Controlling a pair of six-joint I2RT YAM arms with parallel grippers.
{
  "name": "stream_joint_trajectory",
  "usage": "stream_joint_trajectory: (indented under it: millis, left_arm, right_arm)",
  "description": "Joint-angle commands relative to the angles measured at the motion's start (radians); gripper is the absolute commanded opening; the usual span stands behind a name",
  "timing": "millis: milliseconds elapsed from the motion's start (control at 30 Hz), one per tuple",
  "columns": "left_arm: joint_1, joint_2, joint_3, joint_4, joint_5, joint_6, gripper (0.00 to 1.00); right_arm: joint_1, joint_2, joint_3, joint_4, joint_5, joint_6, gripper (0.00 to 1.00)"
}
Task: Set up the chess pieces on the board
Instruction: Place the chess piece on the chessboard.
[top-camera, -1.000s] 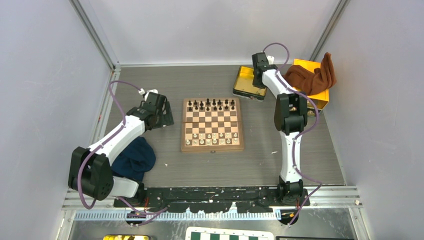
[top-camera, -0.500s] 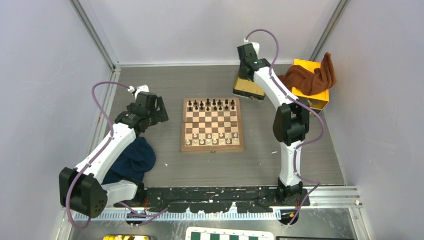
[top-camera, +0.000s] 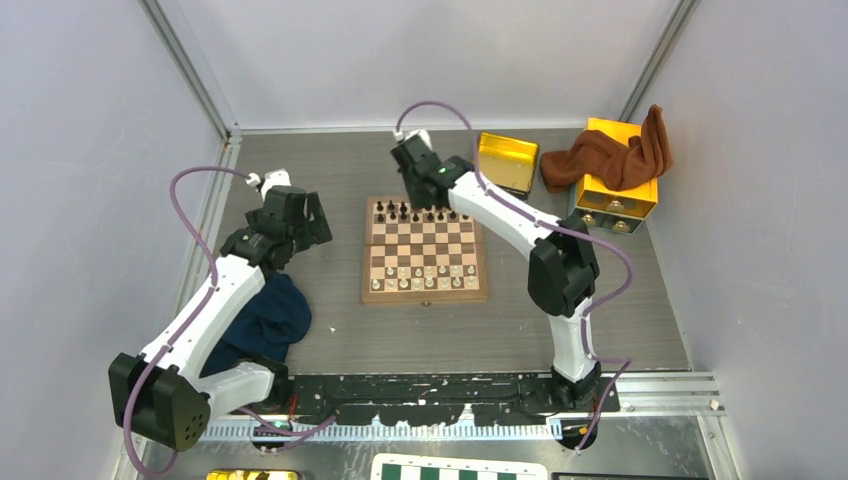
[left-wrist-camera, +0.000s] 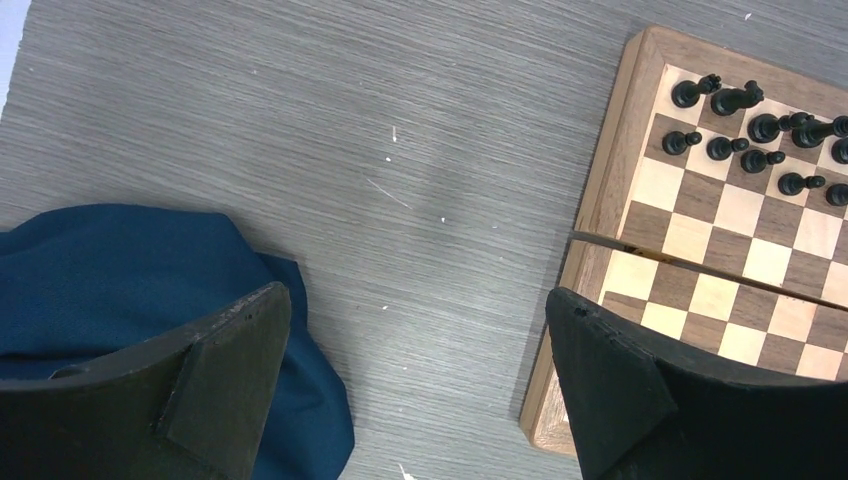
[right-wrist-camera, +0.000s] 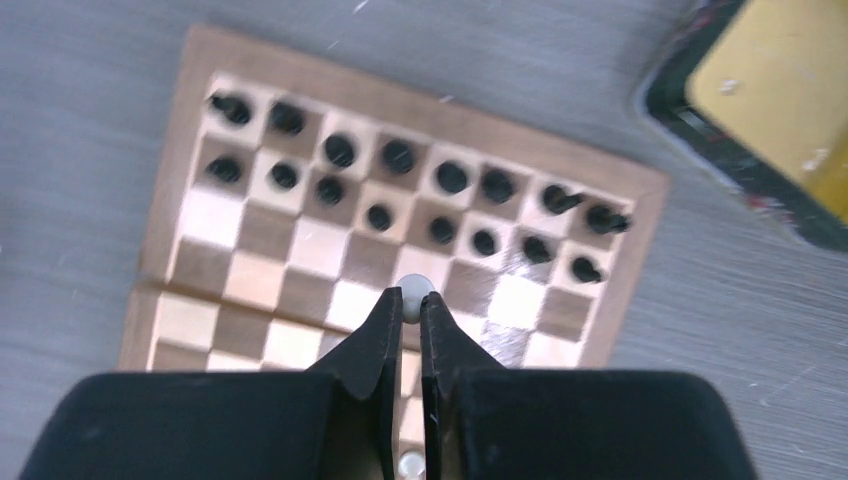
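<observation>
Right pincer (right-wrist-camera: 410, 302) is clamped on a tiny cream piece (right-wrist-camera: 414, 288), hanging over the board (right-wrist-camera: 430, 100) just past the dark pieces (right-wrist-camera: 400, 155). Only its wrist cam shows that grip. Top view has the brown checkered board mid-tabletop (top-camera: 330, 180), with cream rows (top-camera: 425, 277) on the near side. Left pincer (left-wrist-camera: 415, 300) gapes wide over bare tabletop, between a blue cloth (left-wrist-camera: 120, 270) and the board's edge.
</observation>
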Motion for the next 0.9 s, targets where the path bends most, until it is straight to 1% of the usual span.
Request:
stream_joint_trajectory:
  millis: [0, 133, 467, 867]
  left_arm:
    - [0.009, -0.035, 0.003, -0.004, -0.035, -0.008, 1.0]
    - [0.009, -0.04, 0.01, -0.008, -0.046, -0.005, 1.0]
    - [0.013, -0.052, 0.014, -0.014, -0.069, 0.002, 1.0]
    - [0.019, -0.058, 0.001, -0.015, -0.075, 0.005, 1.0]
  right_arm:
    - [0.105, -0.081, -0.021, -0.007, -0.005, -0.018, 0.01]
    - [0.174, -0.08, -0.032, -0.014, -0.014, -0.016, 0.01]
    - [0.288, -0.06, -0.047, -0.025, -0.048, -0.015, 0.01]
    - [0.343, -0.005, -0.032, -0.031, -0.075, -0.015, 0.01]
